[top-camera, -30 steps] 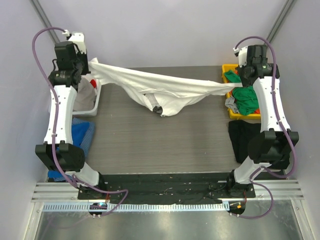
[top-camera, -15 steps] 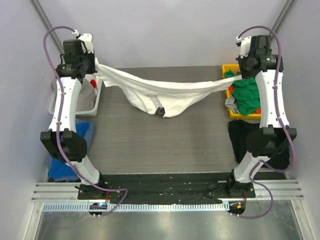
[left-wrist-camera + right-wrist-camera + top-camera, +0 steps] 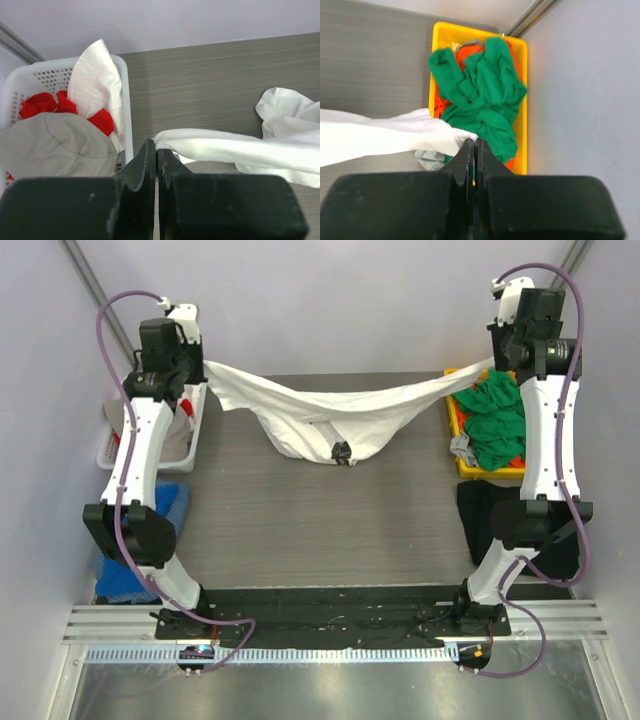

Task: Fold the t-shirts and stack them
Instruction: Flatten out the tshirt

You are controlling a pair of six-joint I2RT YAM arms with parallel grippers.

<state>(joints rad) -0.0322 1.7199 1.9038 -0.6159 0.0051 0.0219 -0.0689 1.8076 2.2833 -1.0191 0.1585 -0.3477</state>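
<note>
A white t-shirt [image 3: 330, 418] with a small black print hangs stretched between both arms above the far part of the table, its middle sagging. My left gripper [image 3: 205, 368] is shut on its left end [image 3: 172, 137]. At the other side my right gripper [image 3: 488, 365] is shut on the right end [image 3: 452, 135]. A green t-shirt [image 3: 492, 425] lies bunched in the yellow bin [image 3: 520, 100]. A black t-shirt [image 3: 487, 512] lies flat at the right edge of the table.
A white basket [image 3: 122, 100] at the far left holds red, grey and white cloth. Blue cloth [image 3: 165, 510] lies at the left edge of the table. The yellow bin [image 3: 450, 420] also holds orange and grey cloth. A wall runs close behind both arms.
The right gripper has risen and moved toward the back wall with the white t-shirt. Its sagging middle has lifted and the black print has shifted right.
</note>
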